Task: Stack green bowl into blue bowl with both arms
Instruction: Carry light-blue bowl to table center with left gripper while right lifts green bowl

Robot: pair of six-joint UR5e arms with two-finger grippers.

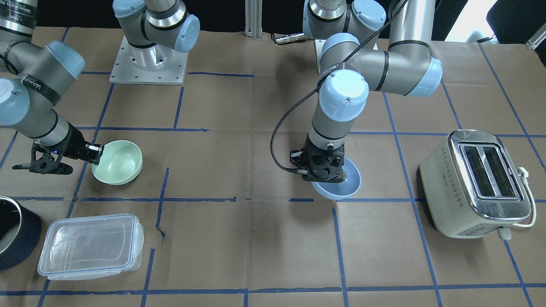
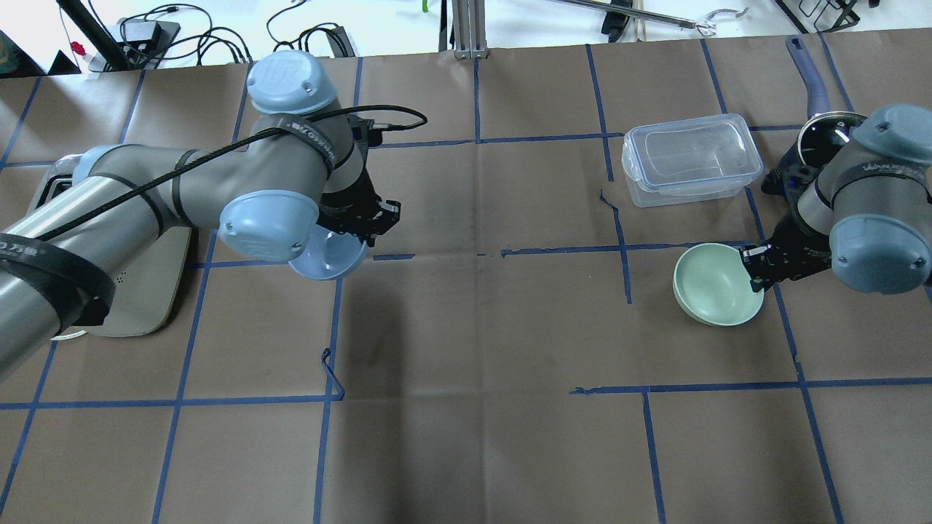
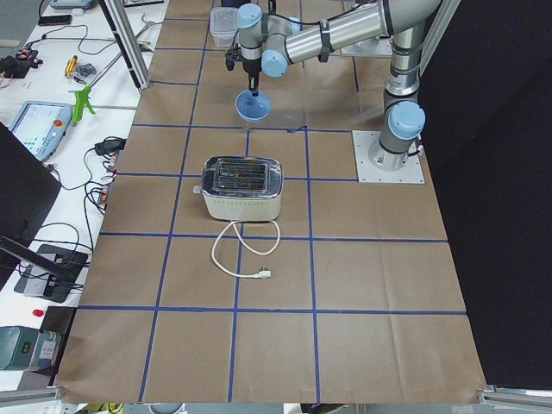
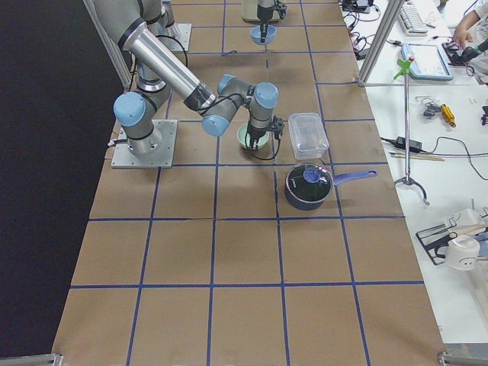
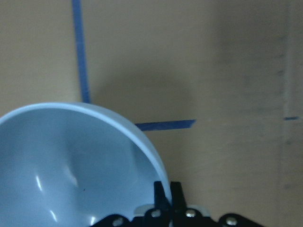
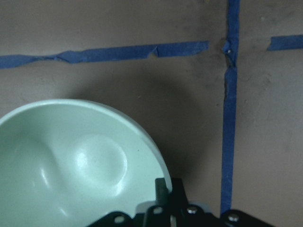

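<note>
Below: I see the left gripper (image 1: 318, 172) pointing straight down from an upright wrist, jaws clenched on the rim of the blue bowl (image 1: 346, 184), whose mouth faces up beside them. The right gripper (image 1: 94, 154) points almost straight down and pinches the rim of the green bowl (image 1: 118, 164), mouth also upward. Both bowls are round, and they sit well apart.

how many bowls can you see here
2. The green bowl is on the robot's right, rim pinched by the right tool; the blue bowl is on its left, rim pinched by the left tool. None look hidden.
</note>
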